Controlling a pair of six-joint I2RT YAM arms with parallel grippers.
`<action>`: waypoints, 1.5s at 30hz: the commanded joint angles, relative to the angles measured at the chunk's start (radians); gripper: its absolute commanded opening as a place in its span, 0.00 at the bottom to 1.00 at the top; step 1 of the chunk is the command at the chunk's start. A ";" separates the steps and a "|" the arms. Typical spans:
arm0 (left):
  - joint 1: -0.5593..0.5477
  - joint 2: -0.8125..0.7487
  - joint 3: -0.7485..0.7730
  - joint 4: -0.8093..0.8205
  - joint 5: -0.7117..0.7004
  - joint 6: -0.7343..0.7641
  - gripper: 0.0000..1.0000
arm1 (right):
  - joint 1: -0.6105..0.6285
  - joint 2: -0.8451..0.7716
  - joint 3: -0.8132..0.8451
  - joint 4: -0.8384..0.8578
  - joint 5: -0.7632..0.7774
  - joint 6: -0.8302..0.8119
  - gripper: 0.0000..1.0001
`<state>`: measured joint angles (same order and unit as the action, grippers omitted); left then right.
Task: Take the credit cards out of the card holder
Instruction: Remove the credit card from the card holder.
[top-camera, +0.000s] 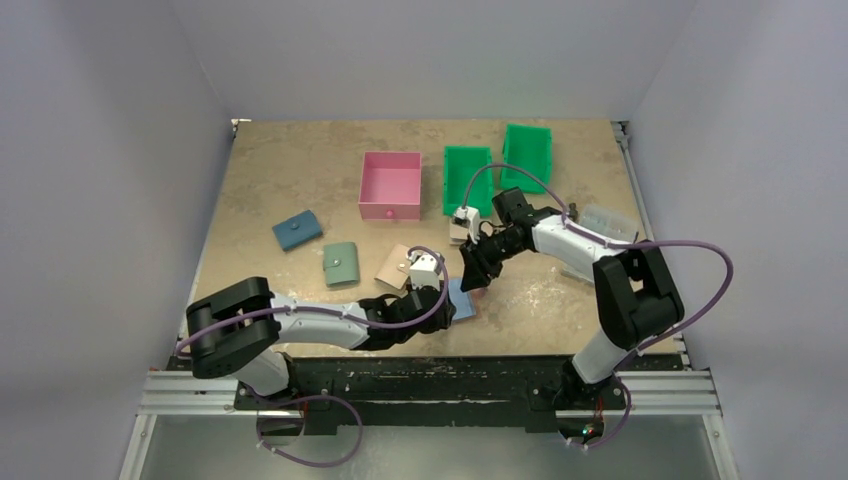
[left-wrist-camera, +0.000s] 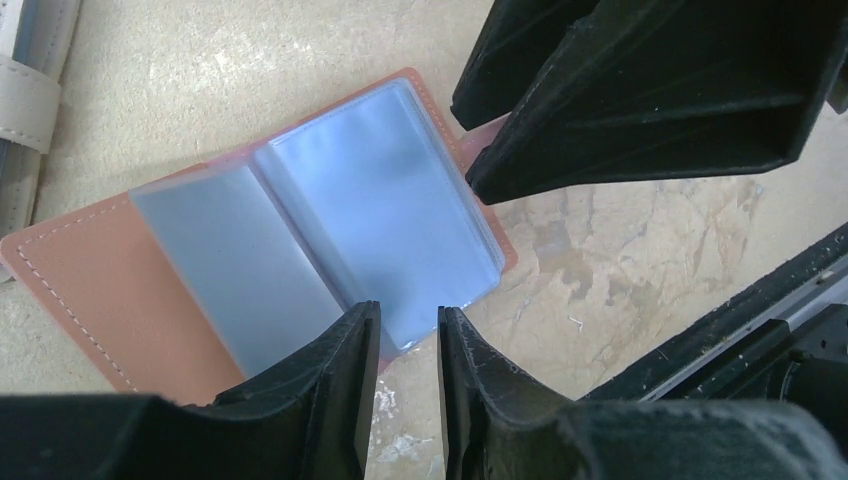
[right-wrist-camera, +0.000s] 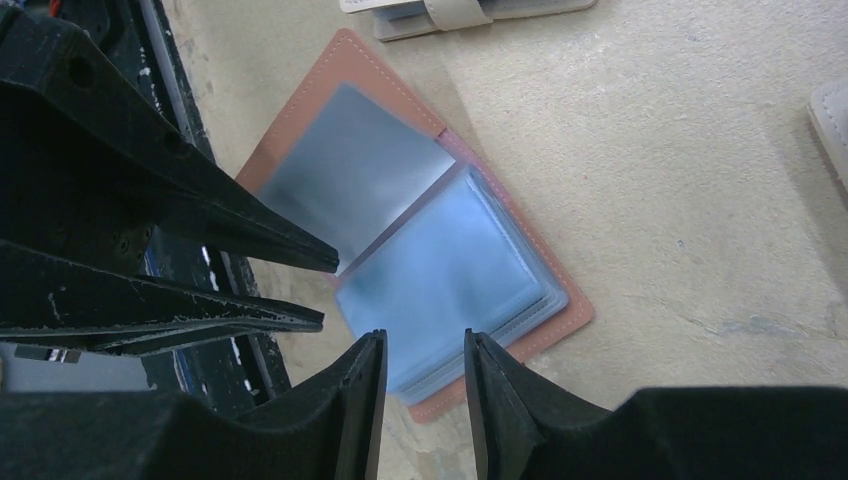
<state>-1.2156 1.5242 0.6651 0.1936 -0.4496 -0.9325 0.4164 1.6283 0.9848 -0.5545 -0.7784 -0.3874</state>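
Two robot arms meet low over the front middle of the surface (top-camera: 300, 170). The left arm (top-camera: 300, 318) lies stretched out to the right from its base, keeping close to the surface. The right arm (top-camera: 575, 238) rises from its base, bends at a raised elbow and reaches leftward and down. The left tool (left-wrist-camera: 405, 318) points downward, its two black fingers (left-wrist-camera: 335, 390) a narrow gap apart. The right tool (right-wrist-camera: 425, 340) faces it just beside, tips angled down, its fingers (right-wrist-camera: 520, 400) likewise slightly parted.
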 joint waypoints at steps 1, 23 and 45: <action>0.008 0.012 0.001 0.004 -0.032 -0.039 0.31 | 0.030 0.012 0.047 0.027 0.026 0.018 0.42; 0.013 0.016 -0.068 0.075 0.015 -0.065 0.39 | 0.047 0.074 0.055 0.051 0.098 0.044 0.49; 0.014 -0.002 -0.088 0.113 0.038 -0.063 0.46 | 0.054 0.096 0.061 0.004 -0.011 0.017 0.46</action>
<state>-1.2064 1.5379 0.5907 0.2546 -0.4183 -0.9855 0.4603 1.7161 1.0134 -0.5289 -0.7174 -0.3580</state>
